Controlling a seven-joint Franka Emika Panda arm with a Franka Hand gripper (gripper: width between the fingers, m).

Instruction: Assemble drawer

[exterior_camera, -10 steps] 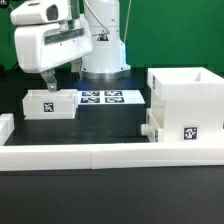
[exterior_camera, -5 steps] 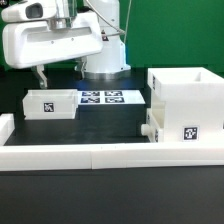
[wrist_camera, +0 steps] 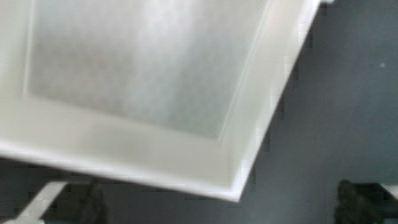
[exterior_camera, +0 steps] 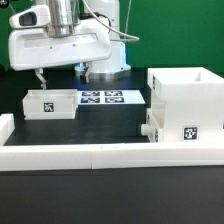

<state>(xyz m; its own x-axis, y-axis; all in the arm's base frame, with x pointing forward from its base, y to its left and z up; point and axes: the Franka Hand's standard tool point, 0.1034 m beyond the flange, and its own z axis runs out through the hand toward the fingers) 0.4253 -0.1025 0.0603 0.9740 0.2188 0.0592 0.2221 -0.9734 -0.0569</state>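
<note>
Little is judged done: one tray (exterior_camera: 50, 103) lies loose on the surface (exterior_camera: 110, 195), well apart from the casing (exterior_camera: 186, 100), not yet inserted; the gripper (exterior_camera: 63, 74) is held spread and empty above it

**Bright Overhead Light, Soft Wrist View**

Even light is falling from above, brightening the top of the casing (exterior_camera: 185, 100), well aside of the pincer (exterior_camera: 62, 75), while its front face is sitting in grey shade. The dark table (exterior_camera: 110, 195) is swallowing shadows. Directly under the pincer, the tray (wrist_camera: 160, 80) is smearing out of focus in the wrist view.
</note>
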